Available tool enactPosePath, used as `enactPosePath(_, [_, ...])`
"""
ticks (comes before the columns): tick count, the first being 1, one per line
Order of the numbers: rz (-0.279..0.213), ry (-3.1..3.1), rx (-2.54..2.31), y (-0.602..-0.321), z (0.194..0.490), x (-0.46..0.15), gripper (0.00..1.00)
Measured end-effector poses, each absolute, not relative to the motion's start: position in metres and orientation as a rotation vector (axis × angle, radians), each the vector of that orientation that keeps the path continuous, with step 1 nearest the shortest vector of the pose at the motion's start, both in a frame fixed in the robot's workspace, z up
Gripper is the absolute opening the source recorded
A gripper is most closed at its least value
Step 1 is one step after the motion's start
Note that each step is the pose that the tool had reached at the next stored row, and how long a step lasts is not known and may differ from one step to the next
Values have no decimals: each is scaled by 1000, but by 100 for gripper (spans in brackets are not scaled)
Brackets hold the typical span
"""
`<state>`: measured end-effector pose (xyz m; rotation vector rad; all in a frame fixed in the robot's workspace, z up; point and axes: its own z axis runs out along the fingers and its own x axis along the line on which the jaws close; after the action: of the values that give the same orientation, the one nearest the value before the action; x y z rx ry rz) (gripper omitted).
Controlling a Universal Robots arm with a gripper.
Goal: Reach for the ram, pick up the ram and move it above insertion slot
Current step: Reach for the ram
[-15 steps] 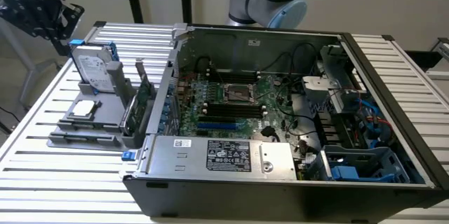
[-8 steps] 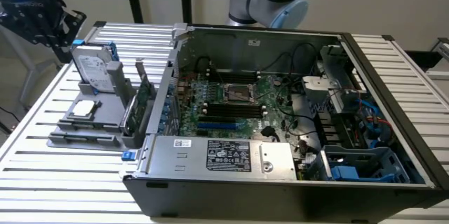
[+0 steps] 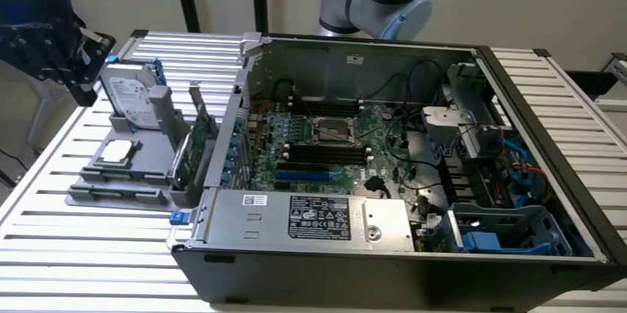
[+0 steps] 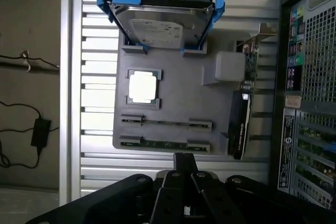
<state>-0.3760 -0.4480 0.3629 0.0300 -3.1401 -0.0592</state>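
Observation:
The ram (image 4: 163,144) is a thin green stick standing on edge in a slot of the grey holder tray (image 4: 181,103); in the exterior view the ram (image 3: 116,193) lies at the tray's near edge. A second thin stick (image 4: 165,124) stands in the parallel slot beside it. My gripper (image 4: 184,162) is shut with nothing in it, high over the tray and apart from the ram. In the exterior view the gripper (image 3: 84,91) hangs at the far left, above the hard drive end of the tray (image 3: 78,197). The insertion slots (image 3: 324,153) are on the motherboard inside the open case.
A hard drive (image 4: 157,24) in a blue bracket, a processor (image 4: 143,87) and an expansion card (image 4: 241,114) with a metal bracket share the tray. The open computer case (image 3: 392,254) stands beside it on the slatted table (image 3: 88,254). Cables and a drive cage (image 3: 509,228) crowd the case.

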Motion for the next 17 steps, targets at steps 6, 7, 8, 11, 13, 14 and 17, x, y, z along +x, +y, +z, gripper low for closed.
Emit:
enactPosePath(6, [-56,-3140,30,-459,354,-374,11])
enactPosePath(7, [-55,-3140,30,-459,353,-375,11])
enactPosePath(8, [-55,-3140,30,-459,353,-375,11])
enactPosePath(11, [-54,-3140,30,-459,353,-374,11])
enactPosePath(13, [-54,-3140,30,-459,353,-374,11])
enactPosePath(14, [-55,-3140,30,-459,353,-374,11])
enactPosePath(17, [-55,-3140,30,-459,353,-374,11])
